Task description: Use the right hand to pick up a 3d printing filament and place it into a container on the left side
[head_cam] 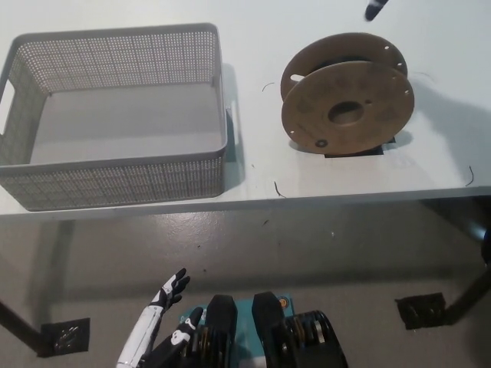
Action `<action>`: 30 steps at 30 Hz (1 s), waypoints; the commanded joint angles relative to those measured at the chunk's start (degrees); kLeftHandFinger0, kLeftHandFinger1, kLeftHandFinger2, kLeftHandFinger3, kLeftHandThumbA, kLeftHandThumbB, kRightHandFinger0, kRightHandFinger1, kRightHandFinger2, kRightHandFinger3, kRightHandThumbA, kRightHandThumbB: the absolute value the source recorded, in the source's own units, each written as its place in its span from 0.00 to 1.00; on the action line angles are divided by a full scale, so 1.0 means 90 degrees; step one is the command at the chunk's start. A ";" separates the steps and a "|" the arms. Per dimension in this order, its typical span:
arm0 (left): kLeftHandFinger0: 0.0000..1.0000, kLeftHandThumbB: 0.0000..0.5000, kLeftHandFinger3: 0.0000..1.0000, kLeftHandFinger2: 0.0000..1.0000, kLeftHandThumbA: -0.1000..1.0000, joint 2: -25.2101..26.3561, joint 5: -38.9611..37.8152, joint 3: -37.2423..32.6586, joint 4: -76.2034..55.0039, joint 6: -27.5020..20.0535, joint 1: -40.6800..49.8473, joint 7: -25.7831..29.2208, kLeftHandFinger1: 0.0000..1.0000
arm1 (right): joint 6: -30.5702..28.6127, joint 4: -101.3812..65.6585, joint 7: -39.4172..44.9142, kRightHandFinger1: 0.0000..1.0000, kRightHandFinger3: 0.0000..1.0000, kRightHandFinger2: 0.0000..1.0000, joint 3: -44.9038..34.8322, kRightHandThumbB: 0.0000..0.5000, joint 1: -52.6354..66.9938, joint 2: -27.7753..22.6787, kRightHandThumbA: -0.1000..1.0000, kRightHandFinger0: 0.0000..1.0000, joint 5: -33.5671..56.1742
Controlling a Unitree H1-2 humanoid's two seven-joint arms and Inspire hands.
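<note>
A brown cardboard filament spool (347,103) stands on its edge on the white table (253,46), right of the middle. An empty grey mesh basket (115,175) sits to its left, a short gap away. Only a small black tip of my right hand (374,9) shows at the top edge, above the spool and apart from it. My white left hand (165,307) hangs below the table's front edge at the lower left, fingers spread and holding nothing.
A black mat (354,152) lies under the spool. Thin dark filament scraps (278,188) lie on the table near its front edge (253,201). Below the edge are grey floor and black table feet (423,310).
</note>
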 commanded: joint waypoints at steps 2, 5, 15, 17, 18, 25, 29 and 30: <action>1.00 0.13 1.00 1.00 0.78 0.0060 0.0011 -0.0013 -0.0177 -0.0232 0.0054 -0.0036 1.00 | -0.0425 0.0372 0.0016 1.00 1.00 1.00 0.0124 0.74 -0.0643 0.0306 1.00 1.00 -0.0427; 1.00 0.12 1.00 1.00 0.78 0.0043 -0.0031 -0.0021 -0.0199 -0.0234 0.0067 -0.0057 1.00 | -0.0287 0.0442 -0.0023 1.00 1.00 1.00 0.0147 0.79 -0.0631 0.0403 1.00 1.00 -0.0513; 1.00 0.16 1.00 1.00 0.81 0.0053 0.0027 0.0006 -0.0196 -0.0244 0.0058 -0.0003 1.00 | -0.0722 0.1155 -0.0799 1.00 1.00 1.00 0.0121 0.83 -0.0223 0.0746 1.00 1.00 -0.0741; 1.00 0.16 1.00 1.00 0.81 0.0052 -0.0024 0.0017 -0.0162 -0.0301 0.0073 -0.0010 1.00 | -0.0789 0.1387 -0.0612 1.00 1.00 1.00 0.0373 0.83 -0.0200 0.0829 1.00 1.00 -0.0988; 1.00 0.16 1.00 1.00 0.82 0.0057 -0.0037 0.0027 -0.0170 -0.0303 0.0089 -0.0010 1.00 | -0.0663 0.1571 -0.0610 1.00 1.00 1.00 0.0634 0.91 -0.0168 0.0912 1.00 1.00 -0.1249; 1.00 0.19 1.00 1.00 0.85 0.0084 -0.0075 0.0048 -0.0208 -0.0300 0.0093 -0.0035 1.00 | -0.0585 0.1962 -0.0880 1.00 1.00 1.00 0.0793 0.78 0.0368 0.1077 1.00 1.00 -0.1370; 1.00 0.23 1.00 1.00 0.86 0.0087 -0.0088 0.0069 -0.0227 -0.0272 0.0081 -0.0040 1.00 | -0.0772 0.2024 -0.1157 1.00 1.00 1.00 0.0862 0.76 0.0670 0.1109 1.00 1.00 -0.1517; 1.00 0.23 1.00 1.00 0.86 0.0092 -0.0091 0.0069 -0.0238 -0.0254 0.0076 -0.0048 1.00 | -0.1016 0.2016 -0.1184 1.00 1.00 1.00 0.0832 0.75 0.0783 0.1086 1.00 1.00 -0.1488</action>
